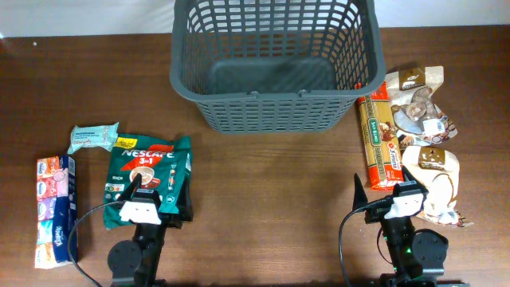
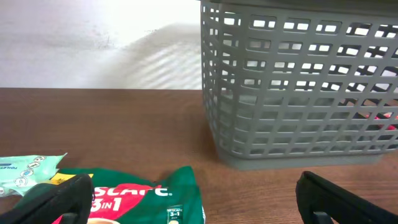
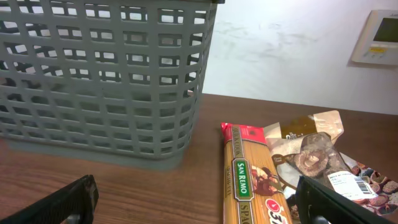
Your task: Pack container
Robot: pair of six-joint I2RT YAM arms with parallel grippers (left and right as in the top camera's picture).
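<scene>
Overhead, the empty container point(image 1: 275, 112) sits centred at the desk's far edge, within both arms' reach; left wrist, your left gripper point(image 2: 196, 208) spreads wide over the coffee packet point(image 2: 143, 199); right wrist, your right gripper point(image 3: 199, 208) gapes near the spaghetti point(image 3: 249, 180), seemingly ready.

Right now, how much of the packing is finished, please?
Done: nothing yet; the container is empty. In hand: nothing; the left end effector and the right end effector are both open. Left: every item, namely the Nescafe bag, the tissue pack and the small green packet on the left, and the pasta packet and the clear food bags on the right.
</scene>
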